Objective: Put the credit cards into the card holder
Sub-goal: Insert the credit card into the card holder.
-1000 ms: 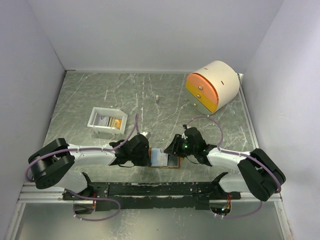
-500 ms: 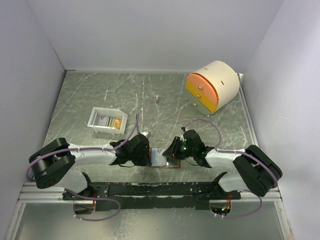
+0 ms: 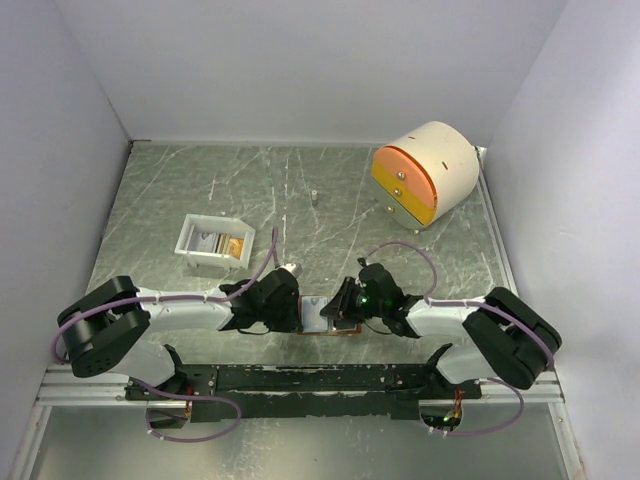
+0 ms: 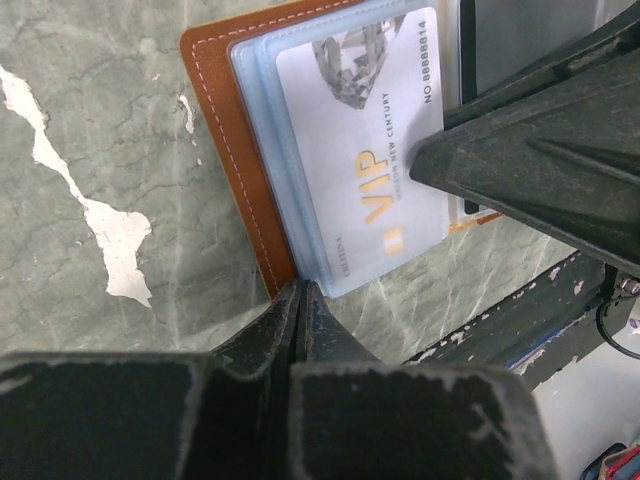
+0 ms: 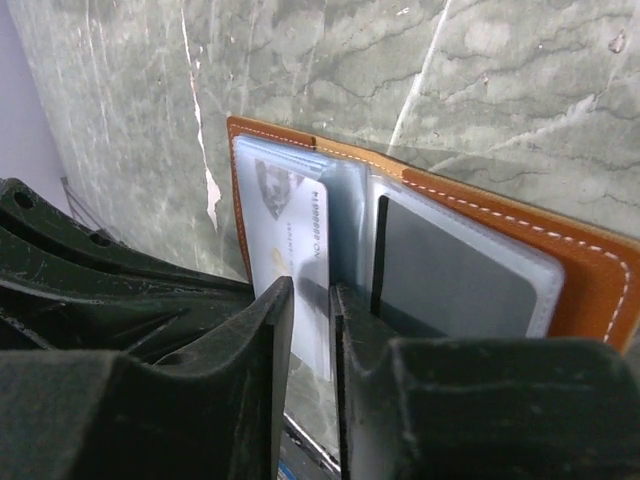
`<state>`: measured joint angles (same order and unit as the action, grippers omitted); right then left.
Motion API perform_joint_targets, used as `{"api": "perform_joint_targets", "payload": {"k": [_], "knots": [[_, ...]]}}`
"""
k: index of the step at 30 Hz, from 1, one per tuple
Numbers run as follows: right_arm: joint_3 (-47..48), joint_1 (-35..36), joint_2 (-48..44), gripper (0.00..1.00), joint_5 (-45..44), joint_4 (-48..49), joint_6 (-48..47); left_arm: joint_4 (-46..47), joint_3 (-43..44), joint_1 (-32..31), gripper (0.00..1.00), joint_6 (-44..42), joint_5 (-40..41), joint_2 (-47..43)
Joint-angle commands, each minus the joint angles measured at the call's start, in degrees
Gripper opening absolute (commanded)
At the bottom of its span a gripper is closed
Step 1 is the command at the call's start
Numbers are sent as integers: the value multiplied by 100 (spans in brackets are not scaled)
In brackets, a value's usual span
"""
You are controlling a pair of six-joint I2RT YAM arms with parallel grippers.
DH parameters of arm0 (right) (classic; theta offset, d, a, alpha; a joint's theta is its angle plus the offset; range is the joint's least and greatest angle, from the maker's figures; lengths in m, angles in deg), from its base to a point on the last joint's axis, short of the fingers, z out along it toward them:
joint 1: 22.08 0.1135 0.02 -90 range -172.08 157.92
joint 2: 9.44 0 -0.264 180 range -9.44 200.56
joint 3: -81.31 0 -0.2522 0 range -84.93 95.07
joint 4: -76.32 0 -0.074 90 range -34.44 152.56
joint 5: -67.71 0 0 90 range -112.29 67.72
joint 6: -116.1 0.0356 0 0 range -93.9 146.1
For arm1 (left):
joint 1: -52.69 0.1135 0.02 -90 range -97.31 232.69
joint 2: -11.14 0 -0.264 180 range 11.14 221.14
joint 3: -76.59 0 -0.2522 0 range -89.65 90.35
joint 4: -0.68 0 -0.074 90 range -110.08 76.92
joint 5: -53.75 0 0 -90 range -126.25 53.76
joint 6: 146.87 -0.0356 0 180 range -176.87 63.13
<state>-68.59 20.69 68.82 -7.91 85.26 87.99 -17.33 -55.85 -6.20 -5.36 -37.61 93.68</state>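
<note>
The card holder (image 3: pixel 318 321) lies open near the front edge between both grippers, rust-brown with pale blue pockets (image 4: pixel 235 150) (image 5: pixel 600 290). A silver VIP credit card (image 4: pixel 360 150) (image 5: pixel 295 235) lies in its left pocket side. A dark card (image 5: pixel 450 275) sits in the right pocket. My left gripper (image 3: pixel 296 316) (image 4: pixel 300 288) is shut, its tips on the holder's near left corner. My right gripper (image 3: pixel 338 306) (image 5: pixel 312 295) is almost shut with a thin slit, gripping nothing, tips on the silver card's inner edge. Its fingers (image 4: pixel 540 150) cover the holder's right half.
A white tray (image 3: pixel 190 243) at the left holds a gold card (image 3: pixel 235 247) and a silver one (image 3: pixel 208 240). A cream-and-orange round drawer unit (image 3: pixel 425 172) stands at the back right. A small peg (image 3: pixel 314 196) stands mid-table. The black base rail (image 3: pixel 330 378) runs just before the holder.
My right gripper has slid left over the card holder and now covers more of it. The left gripper has stayed in place.
</note>
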Motion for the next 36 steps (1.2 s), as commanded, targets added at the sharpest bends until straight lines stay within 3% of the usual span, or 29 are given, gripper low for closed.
{"api": "perform_joint_targets", "payload": {"k": [1,5,8,13,20,27,36], "knots": [[341,55,-375,26,-351,-1150,-424,-495,-141,-62,7,70,423,-135],[632,-11,-795,28,-633,-2083,-938,-780,-110,-61,10,132,630,-527],[729,-22,-959,25,-792,-2381,-1095,-885,-23,-61,17,210,752,-849],[655,-20,-949,17,-539,-1829,-1049,-476,-90,-58,28,420,725,-1287],[660,26,-472,14,-271,-1417,-854,45,-365,232,45,574,381,-1390],[693,37,-108,14,-162,-1359,-891,625,-662,515,53,655,-67,-1424],[686,48,187,12,-173,-1391,-921,953,-640,604,54,574,-347,-1255]]}}
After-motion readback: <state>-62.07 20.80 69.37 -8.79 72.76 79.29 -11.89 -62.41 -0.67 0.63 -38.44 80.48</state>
